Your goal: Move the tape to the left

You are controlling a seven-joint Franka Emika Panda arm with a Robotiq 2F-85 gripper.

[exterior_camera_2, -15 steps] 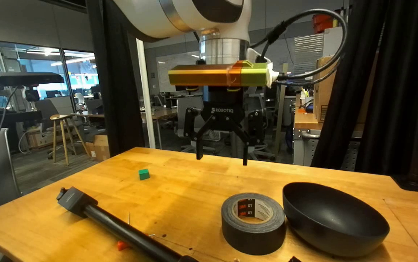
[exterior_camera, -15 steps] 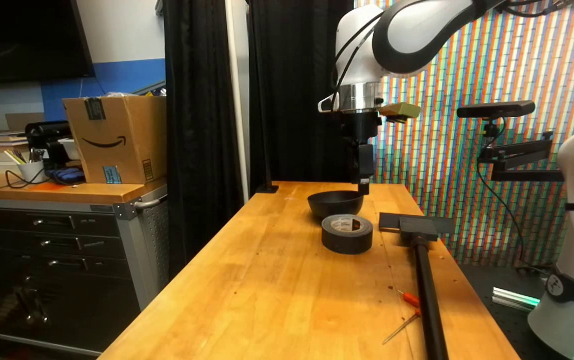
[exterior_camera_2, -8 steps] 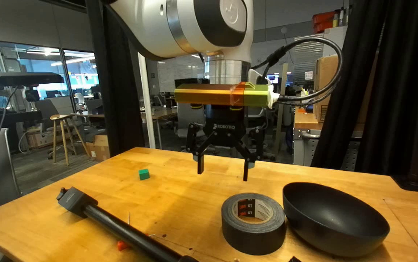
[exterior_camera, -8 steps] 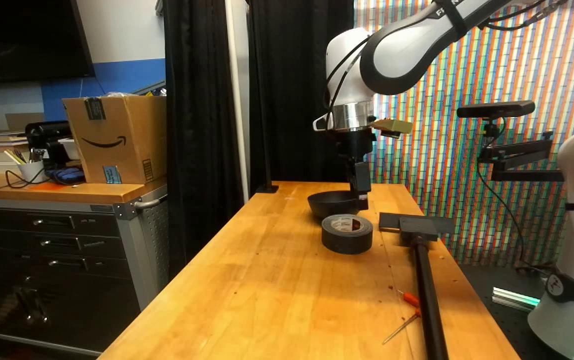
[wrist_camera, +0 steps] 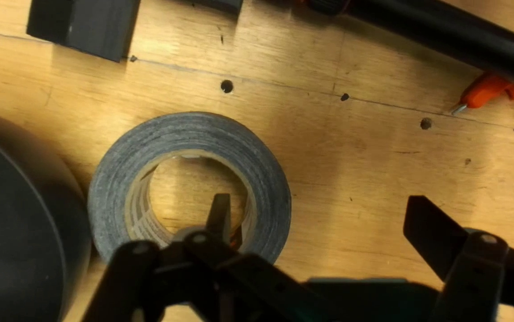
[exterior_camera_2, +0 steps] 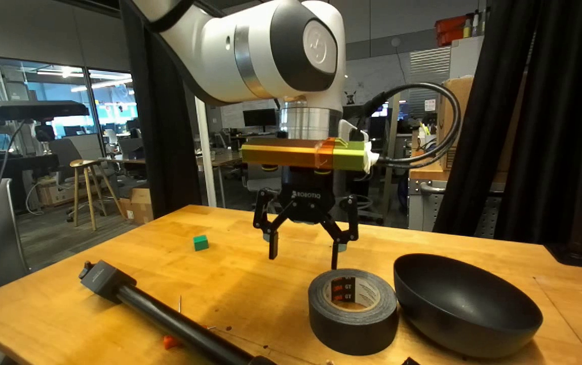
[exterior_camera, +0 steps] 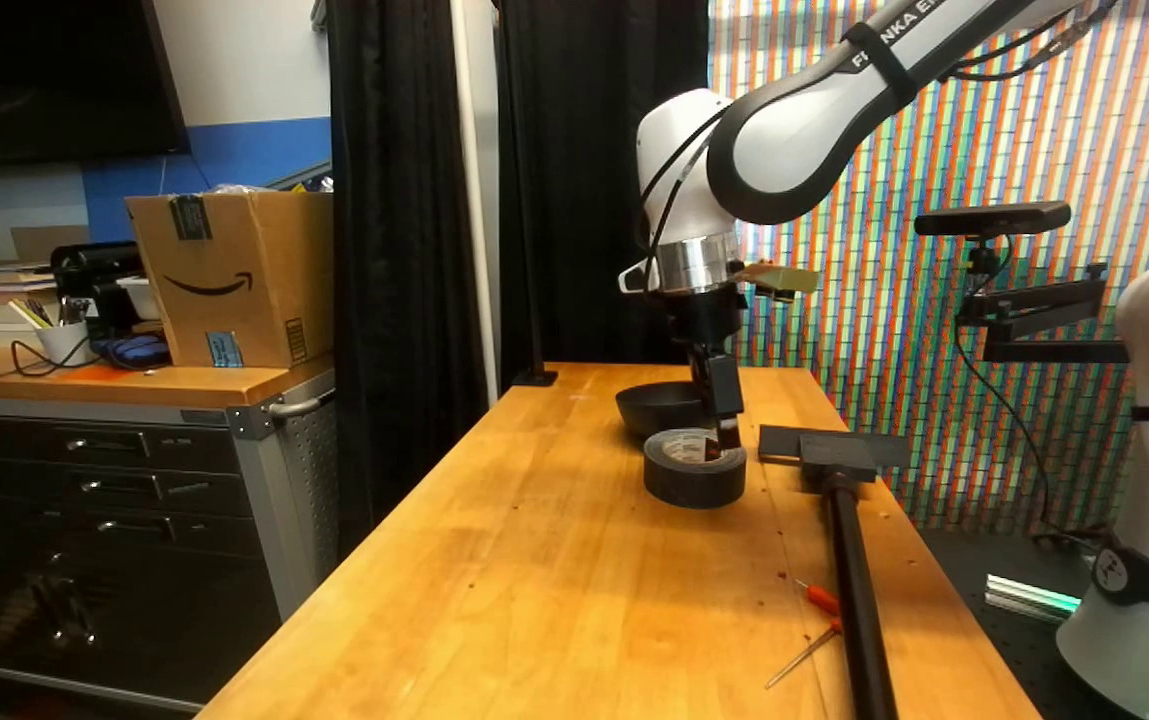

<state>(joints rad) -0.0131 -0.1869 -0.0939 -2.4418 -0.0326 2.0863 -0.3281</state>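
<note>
the tape (exterior_camera_2: 353, 320), a squat grey-black roll, sits below the end effector (exterior_camera_2: 304, 262), off to one finger's side rather than centred between the two. the end effector is released: its fingers stand well spread, and in the wrist view part of the roll's rim and bare wood show between them. there one fingertip overlaps the hole of the roll, while the other hangs above bare counter (exterior_camera_2: 169, 263), well apart from the roll. whether the nearer finger touches the tape i cannot tell.

the counter is pale wood with small dark holes and a thin dark line. just beside the tape, farther out from the end effector, stands a black bowl (exterior_camera_2: 468, 306); toward the opposite side, in an exterior view, lie a green block (exterior_camera_2: 200, 243) and a black pole (exterior_camera_2: 184, 327), with an orange handle (exterior_camera_2: 170, 342) poking out beside the pole. behind the end effector, in an exterior view, hangs a black curtain (exterior_camera: 604, 180), next to a striped panel (exterior_camera: 864, 280); well past the curtain a cardboard box (exterior_camera: 234, 280) rests on a drawer bench (exterior_camera: 169, 388).

the tape lies flat, one ring face turned up toward the end effector, its core axis upright. from above its outline is round, so i cannot name a long axis.
</note>
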